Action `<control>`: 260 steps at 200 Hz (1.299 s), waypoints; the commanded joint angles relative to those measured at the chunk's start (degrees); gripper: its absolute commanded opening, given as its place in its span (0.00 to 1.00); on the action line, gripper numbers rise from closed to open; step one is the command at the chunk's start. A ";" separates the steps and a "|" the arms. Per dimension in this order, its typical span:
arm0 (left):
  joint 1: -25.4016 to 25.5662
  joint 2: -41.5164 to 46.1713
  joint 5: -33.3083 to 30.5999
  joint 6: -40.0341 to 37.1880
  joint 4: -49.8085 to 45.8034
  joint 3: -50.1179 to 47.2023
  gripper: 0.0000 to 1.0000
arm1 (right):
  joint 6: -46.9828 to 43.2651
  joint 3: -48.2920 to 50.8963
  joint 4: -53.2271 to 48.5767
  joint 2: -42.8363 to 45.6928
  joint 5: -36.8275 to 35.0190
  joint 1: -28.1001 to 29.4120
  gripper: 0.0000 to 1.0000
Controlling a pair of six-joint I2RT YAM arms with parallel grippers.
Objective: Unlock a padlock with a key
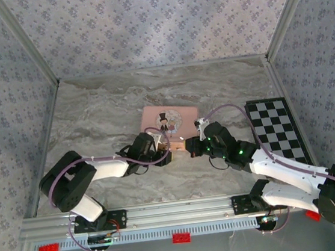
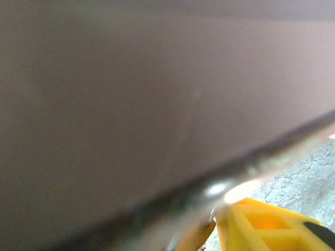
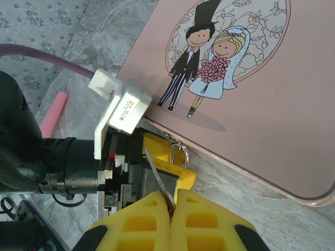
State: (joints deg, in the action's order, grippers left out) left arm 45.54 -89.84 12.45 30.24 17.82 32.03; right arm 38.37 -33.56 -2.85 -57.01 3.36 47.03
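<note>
We find the padlock [image 3: 179, 155] at the near edge of the pink tin [image 3: 251, 130] — its silver shackle shows between the narrow yellow fingers of the left gripper [image 3: 168, 161], which are closing on it. The right gripper [image 3: 171, 208] pinches the key [image 3: 158, 175] — blade just beside the padlock.

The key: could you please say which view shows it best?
Right wrist: the key stands sharp as a thin grey blade pinched by the right gripper. From the top it is too small to tell; the left wrist is too blurred.

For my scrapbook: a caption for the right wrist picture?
Right gripper pinches the key beside the padlock by the pink tin.
</note>
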 commanded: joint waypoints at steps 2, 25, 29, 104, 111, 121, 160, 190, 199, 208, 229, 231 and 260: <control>0.38 -1.12 0.82 -0.79 -0.09 1.45 0.42 | 0.65 0.68 -0.32 1.02 -0.92 0.34 0.00; 0.44 -0.82 0.51 -0.71 -0.07 1.27 0.37 | 0.65 0.78 -0.38 0.95 -0.98 0.29 0.00; 0.47 -0.78 0.38 -0.63 0.00 1.22 0.36 | 0.74 0.76 -0.33 0.90 -0.98 0.28 0.00; 2.82 2.18 -4.73 1.72 -0.59 0.98 0.21 | 2.80 1.79 -1.46 2.08 -3.08 -0.05 0.00; 2.90 2.59 -5.10 2.30 -1.31 1.37 0.20 | 2.94 1.75 -1.67 2.05 -3.14 -0.28 0.00; 3.02 3.01 -4.99 2.72 -3.36 2.63 0.19 | 3.16 1.57 -2.10 2.08 -3.26 -0.47 0.00; 3.05 4.49 -4.98 4.48 -8.05 6.55 0.13 | 4.38 1.65 -1.77 1.33 -3.36 -0.87 0.00; 2.96 4.00 -6.03 9.02 -12.86 11.08 0.09 | 7.91 3.55 1.09 1.26 -2.42 -0.78 0.00; 2.93 3.57 -5.50 10.68 -13.33 12.32 0.09 | 9.39 4.67 2.55 1.42 -2.19 -0.61 0.00; 3.00 3.00 -4.92 12.33 -13.59 13.47 0.08 | 11.10 5.85 3.80 1.54 -2.08 -0.49 0.00; 2.97 2.07 -5.52 17.57 -15.15 15.21 0.09 | 15.10 8.07 6.24 1.55 -1.55 -0.16 0.00; 2.95 2.05 -5.57 18.08 -15.14 15.29 0.09 | 15.47 8.20 6.40 1.55 -1.54 -0.11 0.00; 2.96 1.44 -4.80 23.67 -12.76 14.92 0.07 | 19.31 10.51 8.66 1.43 -2.16 2.13 0.00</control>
State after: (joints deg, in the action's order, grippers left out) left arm 48.53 -87.90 9.17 47.92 2.63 44.69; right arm 52.27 -24.58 2.11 -55.79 1.28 47.37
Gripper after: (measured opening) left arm 0.156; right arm 0.051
